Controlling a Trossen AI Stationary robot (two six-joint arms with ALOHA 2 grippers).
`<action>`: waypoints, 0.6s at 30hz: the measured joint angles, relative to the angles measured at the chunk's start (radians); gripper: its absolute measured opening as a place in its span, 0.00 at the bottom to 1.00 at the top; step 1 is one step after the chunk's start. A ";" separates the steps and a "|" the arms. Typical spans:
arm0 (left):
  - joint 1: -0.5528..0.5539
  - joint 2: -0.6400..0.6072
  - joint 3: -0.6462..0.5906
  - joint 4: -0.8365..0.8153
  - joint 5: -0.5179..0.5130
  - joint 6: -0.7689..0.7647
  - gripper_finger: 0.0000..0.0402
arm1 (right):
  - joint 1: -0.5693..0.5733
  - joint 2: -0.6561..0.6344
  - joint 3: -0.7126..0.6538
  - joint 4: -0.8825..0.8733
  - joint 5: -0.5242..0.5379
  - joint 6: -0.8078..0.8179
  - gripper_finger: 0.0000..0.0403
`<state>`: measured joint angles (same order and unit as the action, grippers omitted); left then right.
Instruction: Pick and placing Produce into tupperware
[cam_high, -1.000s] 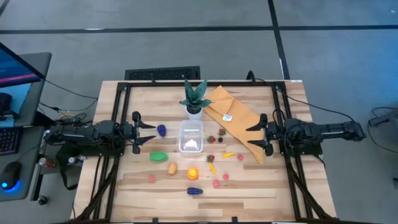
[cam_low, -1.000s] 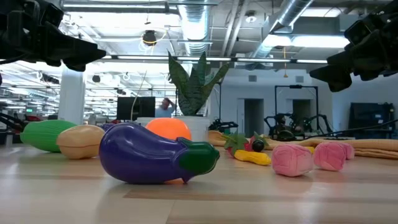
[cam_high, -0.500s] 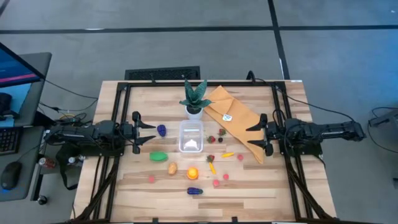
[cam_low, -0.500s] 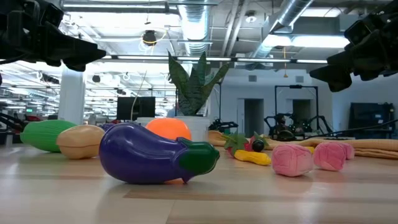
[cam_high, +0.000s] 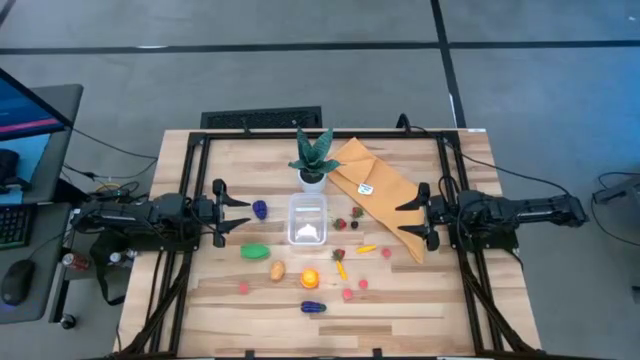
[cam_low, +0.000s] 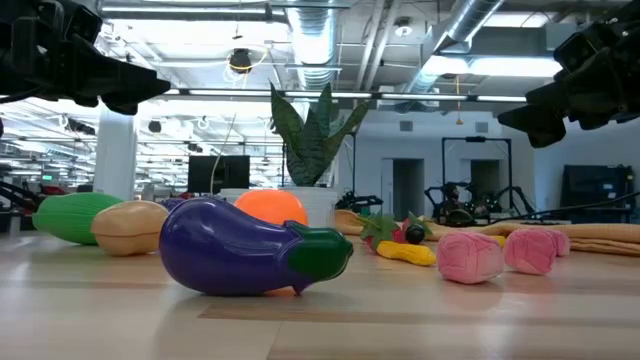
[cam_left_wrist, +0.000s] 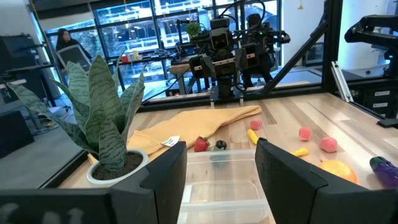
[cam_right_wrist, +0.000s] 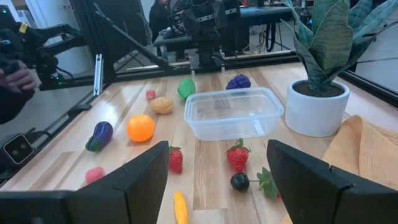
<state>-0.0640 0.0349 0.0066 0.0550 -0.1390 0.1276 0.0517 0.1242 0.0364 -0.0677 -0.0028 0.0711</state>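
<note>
The clear tupperware (cam_high: 307, 219) stands mid-table, in front of the potted plant; it also shows in the right wrist view (cam_right_wrist: 234, 112). Toy produce lies around it on the wood: a purple piece (cam_high: 260, 209), a green one (cam_high: 255, 252), a tan one (cam_high: 276, 270), an orange (cam_high: 309, 279), an eggplant (cam_high: 313, 307), strawberries (cam_right_wrist: 237, 155), pink pieces (cam_high: 348, 294). My left gripper (cam_high: 243, 214) hovers open at the container's left, above the table. My right gripper (cam_high: 405, 218) hovers open at its right, over the mustard cloth. Both are empty.
A snake plant in a white pot (cam_high: 313, 160) stands just behind the container. A mustard-yellow cloth (cam_high: 377, 195) lies from the plant toward the table's right side. Black frame rails (cam_high: 190, 200) run along the table's left and right sides.
</note>
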 joint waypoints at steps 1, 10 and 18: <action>0.000 0.000 0.000 0.001 0.000 -0.005 0.45 | 0.000 0.000 0.000 0.000 0.000 0.000 0.66; 0.000 0.000 0.000 0.009 0.000 -0.136 0.45 | 0.000 0.000 0.000 0.035 0.001 0.001 0.66; 0.000 0.000 0.000 0.005 0.000 -0.252 0.45 | -0.003 0.000 0.000 0.193 0.017 0.065 0.66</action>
<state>-0.0640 0.0349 0.0064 0.0596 -0.1394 -0.1244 0.0490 0.1242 0.0360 0.1257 0.0141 0.1361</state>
